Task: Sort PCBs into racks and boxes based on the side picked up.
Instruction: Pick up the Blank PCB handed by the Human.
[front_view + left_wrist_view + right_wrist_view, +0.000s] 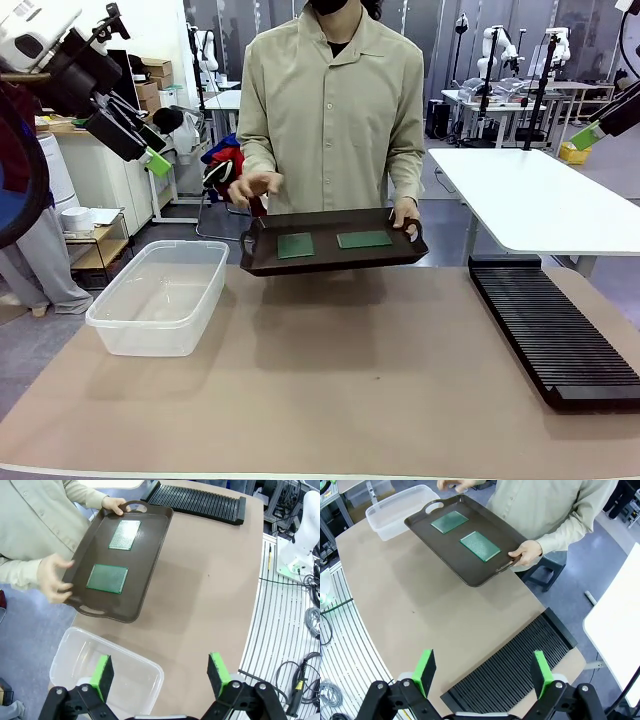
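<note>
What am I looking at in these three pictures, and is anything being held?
Two robot arms share a table with a person. The front view looks across it from between the arms; the other two come from cameras on each wrist, looking past that arm's green-padded jaws. Both arms' jaws are open, holding nothing. The person's hand holds a dark tray carrying two green circuit boards. On the table stand a clear tub, at the robot's left, and a black slotted rack, at its right.

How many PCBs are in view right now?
2. Both lie flat on the dark brown tray the person holds: the left PCB nearer the clear box, the right PCB nearer the black rack. None appears hidden.
</note>
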Robot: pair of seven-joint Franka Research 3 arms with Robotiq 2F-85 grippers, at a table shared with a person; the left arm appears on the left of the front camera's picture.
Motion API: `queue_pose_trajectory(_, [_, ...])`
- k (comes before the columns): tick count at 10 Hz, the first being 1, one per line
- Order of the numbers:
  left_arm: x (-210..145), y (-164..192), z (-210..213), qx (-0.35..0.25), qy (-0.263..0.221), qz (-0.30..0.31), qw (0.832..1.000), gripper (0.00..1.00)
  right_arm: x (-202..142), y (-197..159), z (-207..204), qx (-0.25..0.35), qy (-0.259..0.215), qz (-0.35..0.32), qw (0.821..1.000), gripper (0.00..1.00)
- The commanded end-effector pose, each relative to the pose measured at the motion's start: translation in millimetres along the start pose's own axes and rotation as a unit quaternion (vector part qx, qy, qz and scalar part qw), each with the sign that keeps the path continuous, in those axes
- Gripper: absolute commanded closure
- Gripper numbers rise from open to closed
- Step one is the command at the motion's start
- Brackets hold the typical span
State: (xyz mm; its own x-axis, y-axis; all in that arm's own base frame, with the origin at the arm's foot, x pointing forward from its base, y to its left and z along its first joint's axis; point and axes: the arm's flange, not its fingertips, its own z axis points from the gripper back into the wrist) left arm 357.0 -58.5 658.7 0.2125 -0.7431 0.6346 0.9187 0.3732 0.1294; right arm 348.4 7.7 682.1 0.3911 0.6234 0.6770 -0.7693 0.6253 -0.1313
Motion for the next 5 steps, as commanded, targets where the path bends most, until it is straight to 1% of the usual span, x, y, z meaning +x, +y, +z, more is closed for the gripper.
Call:
queue_pose_trajectory(1, [-0.2,0.3,-0.3,-0.002,-0.001,0.000,1.000,0.00,-0.4,0.2,0.3,0.001,0.000,0.000,1.000,0.00])
queue_pose_trajectory(5, [-0.2,0.3,-0.3,-0.002,-0.001,0.000,1.000,0.00,-0.4,0.2,0.3,0.001,0.000,0.000,1.000,0.00])
